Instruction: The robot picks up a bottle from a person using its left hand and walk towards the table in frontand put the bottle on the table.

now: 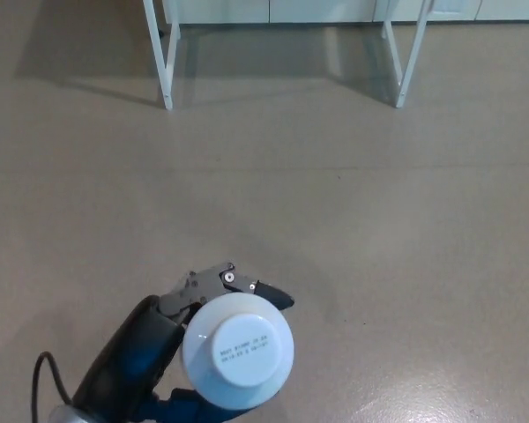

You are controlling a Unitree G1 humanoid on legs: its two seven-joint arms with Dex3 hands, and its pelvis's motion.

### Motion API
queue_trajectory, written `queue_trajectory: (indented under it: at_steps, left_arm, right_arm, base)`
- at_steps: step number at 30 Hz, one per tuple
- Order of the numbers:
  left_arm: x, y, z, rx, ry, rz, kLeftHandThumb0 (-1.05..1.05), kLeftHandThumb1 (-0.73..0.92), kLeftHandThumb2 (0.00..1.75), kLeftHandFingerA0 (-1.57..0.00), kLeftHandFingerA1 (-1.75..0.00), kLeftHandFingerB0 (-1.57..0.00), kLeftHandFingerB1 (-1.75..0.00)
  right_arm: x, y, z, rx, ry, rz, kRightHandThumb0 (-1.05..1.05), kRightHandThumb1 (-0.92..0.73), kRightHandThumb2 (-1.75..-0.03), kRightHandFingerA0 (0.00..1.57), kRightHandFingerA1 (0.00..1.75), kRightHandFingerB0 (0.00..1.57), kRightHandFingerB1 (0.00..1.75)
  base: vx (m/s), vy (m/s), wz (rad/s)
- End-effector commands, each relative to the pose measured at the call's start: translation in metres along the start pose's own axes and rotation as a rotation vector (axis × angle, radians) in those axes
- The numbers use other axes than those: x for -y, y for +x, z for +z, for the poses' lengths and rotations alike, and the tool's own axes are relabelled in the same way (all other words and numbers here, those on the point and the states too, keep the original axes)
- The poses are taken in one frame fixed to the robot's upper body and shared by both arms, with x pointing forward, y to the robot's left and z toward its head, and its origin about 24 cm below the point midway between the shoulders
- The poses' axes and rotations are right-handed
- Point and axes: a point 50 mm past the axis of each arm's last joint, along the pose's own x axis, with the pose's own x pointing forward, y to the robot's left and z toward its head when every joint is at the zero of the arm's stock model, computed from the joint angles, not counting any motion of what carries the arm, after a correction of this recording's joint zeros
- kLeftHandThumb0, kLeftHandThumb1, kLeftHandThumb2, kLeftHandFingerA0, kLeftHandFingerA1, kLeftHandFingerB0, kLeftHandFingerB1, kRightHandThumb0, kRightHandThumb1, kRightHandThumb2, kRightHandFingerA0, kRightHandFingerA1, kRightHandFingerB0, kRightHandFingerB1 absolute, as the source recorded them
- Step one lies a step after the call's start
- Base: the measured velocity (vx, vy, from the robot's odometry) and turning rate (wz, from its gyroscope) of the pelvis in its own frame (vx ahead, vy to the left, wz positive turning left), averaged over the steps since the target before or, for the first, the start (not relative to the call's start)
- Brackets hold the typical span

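currently my left hand [145,352] is clamped around a white bottle [238,351], which sits upright in my grip low in the head view, its round cap with small printed text facing the camera. beneath it lies bare beige floor [353,220], and two white table legs [166,62] stand well ahead, near the top edge.

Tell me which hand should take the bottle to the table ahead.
Left. The left hand holds the bottle, with its fingers curled round it, and the table stands straight ahead across open floor. The right hand is not in view.
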Motion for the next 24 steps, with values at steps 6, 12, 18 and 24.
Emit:
queue_trajectory:
  at_steps: [6, 12, 18, 24]
  left_arm:
    - [0.0016, -0.0029, 0.0029, 0.022, 0.007, 0.011, -0.25, 0.82, 0.64, -0.94, -1.27, -0.63, -1.00]
    - [0.0019, -0.0024, 0.0036, 0.019, -0.009, 0.006, -0.23, 0.82, 0.68, -0.96, -1.25, -0.62, -0.98]
    - [0.0024, -0.0039, 0.0048, 0.026, -0.025, -0.005, -0.24, 0.83, 0.64, -0.96, -1.21, -0.62, -0.95]
    - [0.0008, -0.0032, 0.0050, 0.026, -0.006, -0.013, -0.25, 0.81, 0.67, -0.94, -1.22, -0.62, -0.96]
  right_arm:
    - [0.0006, -0.0031, -0.0075, -0.010, -0.022, 0.014, -0.28, -0.69, -0.60, 0.59, 0.47, 0.44, 0.38]
    - [0.0013, -0.0027, -0.0064, -0.007, -0.045, 0.022, -0.29, -0.70, -0.60, 0.55, 0.44, 0.45, 0.38]
    - [0.0000, -0.0029, -0.0075, -0.015, -0.032, 0.028, -0.29, -0.70, -0.60, 0.54, 0.44, 0.44, 0.38]
    - [-0.0005, -0.0021, -0.0065, -0.021, -0.045, 0.037, -0.30, -0.71, -0.61, 0.53, 0.43, 0.44, 0.38]
  base:
    - [-0.02, -0.018, 0.09]
    - [-0.03, 0.043, 0.00]
    - [0.11, 0.355, -0.32]
    - [0.22, 0.145, 0.04]
